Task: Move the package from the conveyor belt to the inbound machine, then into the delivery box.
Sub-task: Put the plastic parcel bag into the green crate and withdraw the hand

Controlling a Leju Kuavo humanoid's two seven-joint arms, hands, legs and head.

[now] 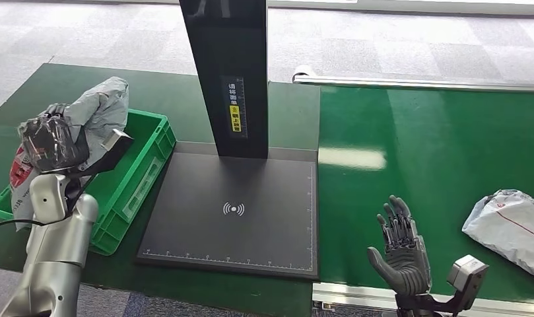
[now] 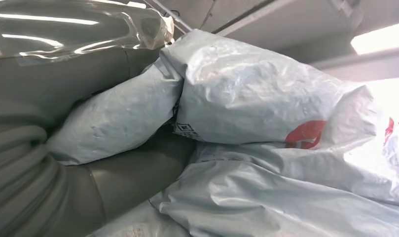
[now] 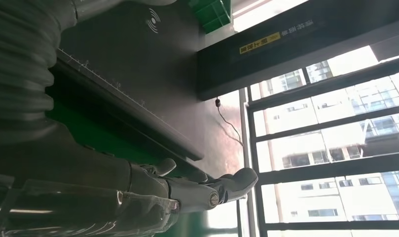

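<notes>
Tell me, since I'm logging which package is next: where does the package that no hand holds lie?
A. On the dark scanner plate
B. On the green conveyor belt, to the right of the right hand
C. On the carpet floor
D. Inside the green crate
B: the loose package lies on the green conveyor belt, to the right of the open right hand, while the left hand holds another package over the green crate.

The left hand (image 1: pixel 47 142) is hiding the lower part of the grey package (image 1: pixel 105 105), while the frame edge is cutting off another package (image 1: pixel 511 228).
</notes>
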